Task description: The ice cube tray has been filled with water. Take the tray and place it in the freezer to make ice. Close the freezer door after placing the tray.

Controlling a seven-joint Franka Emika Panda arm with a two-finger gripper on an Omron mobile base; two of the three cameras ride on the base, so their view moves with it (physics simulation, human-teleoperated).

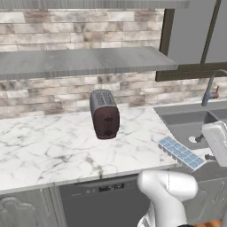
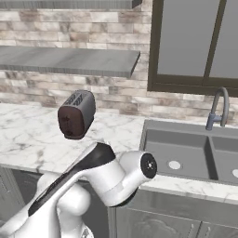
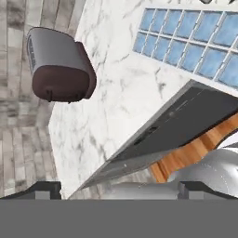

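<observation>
So the ice cube tray sits flat at the marble bench's front edge, just beside the sink, well apart from the toaster. My jaws hover spread wide, holding nothing, pointing at the bench.

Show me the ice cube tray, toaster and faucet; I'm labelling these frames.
ice cube tray (image 1: pixel 181 152), left base view, middle cells.
toaster (image 1: pixel 105 114), left base view, dark red end face.
faucet (image 2: pixel 218 108), right base view, curved spout.
</observation>
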